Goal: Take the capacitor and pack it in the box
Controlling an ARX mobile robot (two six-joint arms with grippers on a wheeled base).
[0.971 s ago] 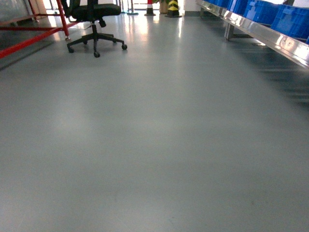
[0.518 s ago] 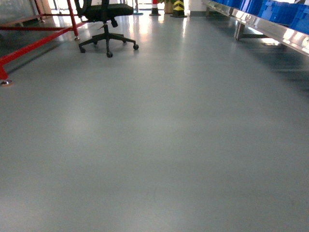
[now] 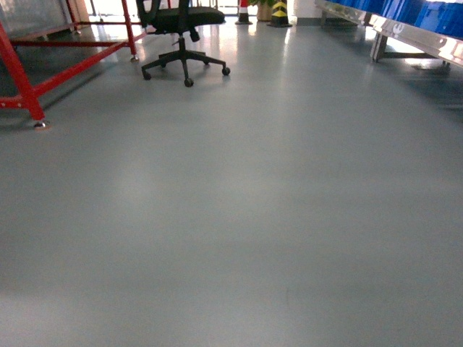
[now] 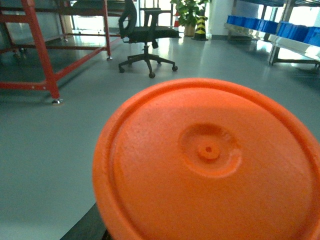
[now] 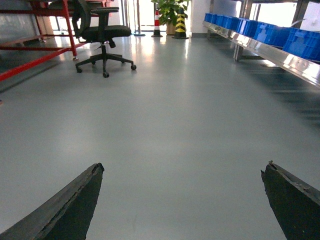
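Floor [image 3: 275, 217], grey and bare, fills the head view; against the earlier head pictures the office chair [image 3: 182, 29] and red frame [image 3: 22, 79] have slid rightward and nearer, so the base is turning or rolling, judged still in transit. Right hand [image 5: 182, 200]: fingers spread wide, nothing between them, floor ahead. Left hand: most likely closed on the orange disc [image 4: 210, 165] close before its camera. Box and capacitor: in no view, so packing has not begun.

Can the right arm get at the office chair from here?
Probably not. The right gripper is open over bare floor, and the office chair stands far off, up-left; nothing blocks the way, though.
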